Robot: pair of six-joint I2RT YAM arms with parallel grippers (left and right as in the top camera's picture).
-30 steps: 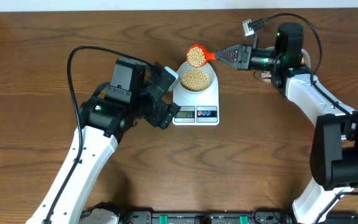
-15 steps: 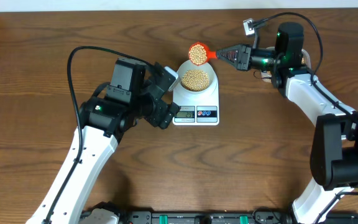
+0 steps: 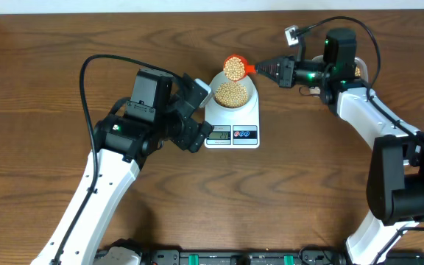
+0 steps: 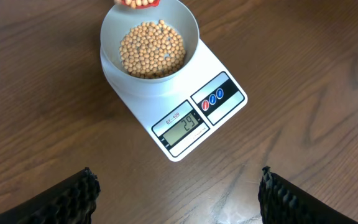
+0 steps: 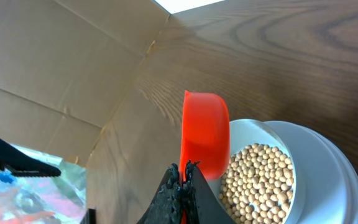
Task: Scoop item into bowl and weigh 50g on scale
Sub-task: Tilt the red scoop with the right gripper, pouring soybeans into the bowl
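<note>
Holding one red scoop [image 5: 205,134] tilted at twelve o'clock of the one bowl [image 4: 188,28], right end effector [image 5: 182,177] pinching its handle, beans [image 4: 151,50] heaped in bowl atop one scale [image 4: 209,62], left end effector [image 4: 179,199] spread empty at scale's nine o'clock, wooden bench [image 3: 308,184].

Scale [image 4: 213,81]: flat white rectangle; grey display reads 29, with blue and red buttons beside it. Bowl [image 4: 186,25]: pale, round, upright on the scale, at the end opposite the display. Beans [image 4: 152,50]: small, round, pale tan, heaped across the bowl's bottom.
</note>
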